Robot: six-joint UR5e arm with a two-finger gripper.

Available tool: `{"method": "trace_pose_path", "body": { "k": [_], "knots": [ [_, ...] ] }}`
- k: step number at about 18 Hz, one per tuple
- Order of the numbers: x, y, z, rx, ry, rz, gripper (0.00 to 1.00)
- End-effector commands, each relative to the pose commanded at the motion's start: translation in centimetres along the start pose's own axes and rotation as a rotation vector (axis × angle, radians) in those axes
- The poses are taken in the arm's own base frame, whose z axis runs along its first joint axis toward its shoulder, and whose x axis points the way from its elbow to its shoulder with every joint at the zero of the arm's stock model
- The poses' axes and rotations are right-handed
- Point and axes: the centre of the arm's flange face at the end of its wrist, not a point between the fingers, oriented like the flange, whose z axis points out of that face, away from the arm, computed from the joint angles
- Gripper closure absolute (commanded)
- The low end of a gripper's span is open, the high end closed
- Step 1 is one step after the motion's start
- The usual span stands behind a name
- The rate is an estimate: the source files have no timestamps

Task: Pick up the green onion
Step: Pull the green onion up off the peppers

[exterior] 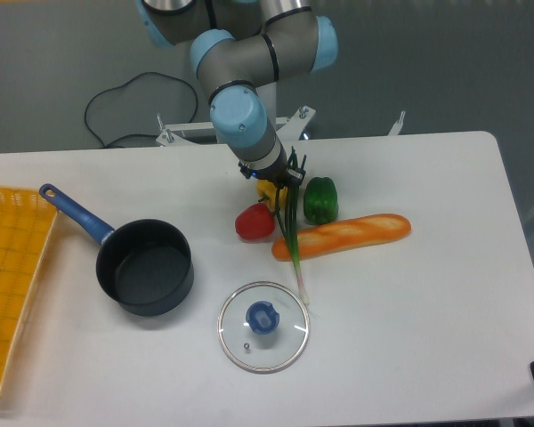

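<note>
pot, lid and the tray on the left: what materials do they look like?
Pot: dark matte body, likely coated metal; glossy blue handle, probably plastic.
Lid: clear glass, table visible through it, bright rim, blue knob.
Tray: orange-yellow grid mesh, looks like moulded plastic.

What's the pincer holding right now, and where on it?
The pincer grips the green onion at its dark leafy end; the white tip hangs near the glass lid.

pot left of lid (baguette right)
</note>
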Motion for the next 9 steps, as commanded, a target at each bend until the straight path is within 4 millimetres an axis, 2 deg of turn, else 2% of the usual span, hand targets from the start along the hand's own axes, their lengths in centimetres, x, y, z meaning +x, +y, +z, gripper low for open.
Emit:
{"method": "trace_pose_path", "body": {
  "k": [2,9],
  "knots": [
    [-0.5,-0.1,-0.7,0.003,-0.001,-0.001,0.9],
    [-3.6,-0.1,-5.4,0.005,0.032,-0.017,0.91]
  ]
}}
